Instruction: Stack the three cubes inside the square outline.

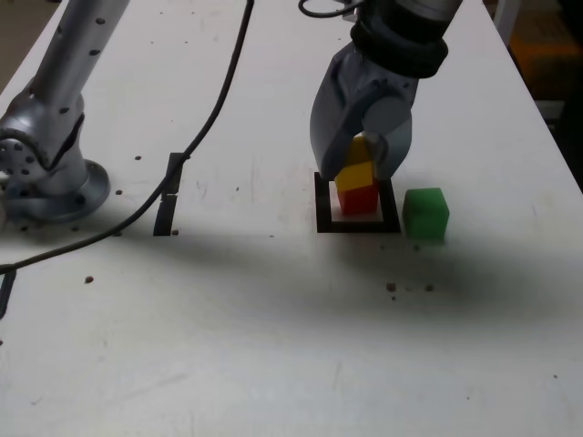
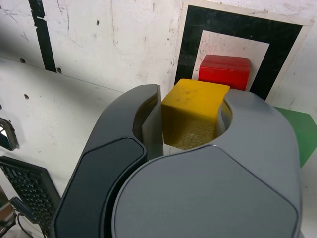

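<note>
My gripper (image 1: pixel 363 157) is shut on the yellow cube (image 1: pixel 356 174), which its two grey jaws clamp from both sides in the wrist view (image 2: pixel 194 111). Directly under it the red cube (image 1: pixel 358 198) sits inside the black square outline (image 1: pixel 357 225). I cannot tell whether yellow rests on red or hangs just above it. In the wrist view the red cube (image 2: pixel 224 71) shows beyond the yellow one, within the outline (image 2: pixel 233 25). The green cube (image 1: pixel 425 214) stands on the table just outside the outline, on the exterior view's right, and only its corner shows in the wrist view (image 2: pixel 298 135).
The arm's base (image 1: pixel 50 177) is bolted at the exterior view's left, with a black cable (image 1: pixel 211 116) trailing across the white table. Thin black strip marks (image 1: pixel 169 202) lie between base and outline. The table's edge runs along the exterior view's right.
</note>
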### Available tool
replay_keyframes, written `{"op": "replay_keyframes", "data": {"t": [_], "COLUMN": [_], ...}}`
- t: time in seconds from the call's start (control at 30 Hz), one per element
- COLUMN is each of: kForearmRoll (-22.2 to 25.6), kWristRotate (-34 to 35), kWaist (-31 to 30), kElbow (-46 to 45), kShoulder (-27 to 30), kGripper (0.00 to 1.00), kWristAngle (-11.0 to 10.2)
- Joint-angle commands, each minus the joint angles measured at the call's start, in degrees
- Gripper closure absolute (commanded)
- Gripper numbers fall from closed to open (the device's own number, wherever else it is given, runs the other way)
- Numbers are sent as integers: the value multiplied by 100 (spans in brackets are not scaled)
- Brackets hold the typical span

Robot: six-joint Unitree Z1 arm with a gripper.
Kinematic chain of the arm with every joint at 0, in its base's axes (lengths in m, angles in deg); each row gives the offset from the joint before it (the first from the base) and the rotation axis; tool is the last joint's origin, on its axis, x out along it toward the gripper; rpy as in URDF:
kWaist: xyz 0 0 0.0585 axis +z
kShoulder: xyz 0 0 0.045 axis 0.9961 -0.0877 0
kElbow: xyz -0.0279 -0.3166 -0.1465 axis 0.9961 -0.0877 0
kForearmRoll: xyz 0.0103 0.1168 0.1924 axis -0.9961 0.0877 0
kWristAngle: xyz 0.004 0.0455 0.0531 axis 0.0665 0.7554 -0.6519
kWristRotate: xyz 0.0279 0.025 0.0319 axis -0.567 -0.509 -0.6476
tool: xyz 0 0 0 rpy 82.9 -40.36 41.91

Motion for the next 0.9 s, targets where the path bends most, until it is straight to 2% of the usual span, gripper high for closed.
{"op": "replay_keyframes", "data": {"t": [0.0,0.5,0.87], "kForearmRoll": [-3,-186,-56], "kWristRotate": [-22,-94,-96], "kWaist": [18,26,61], "kElbow": [34,58,57], "kShoulder": [-40,-145,-149], "kGripper": [76,68,60], "kWristAngle": [-9,-41,-43]}}
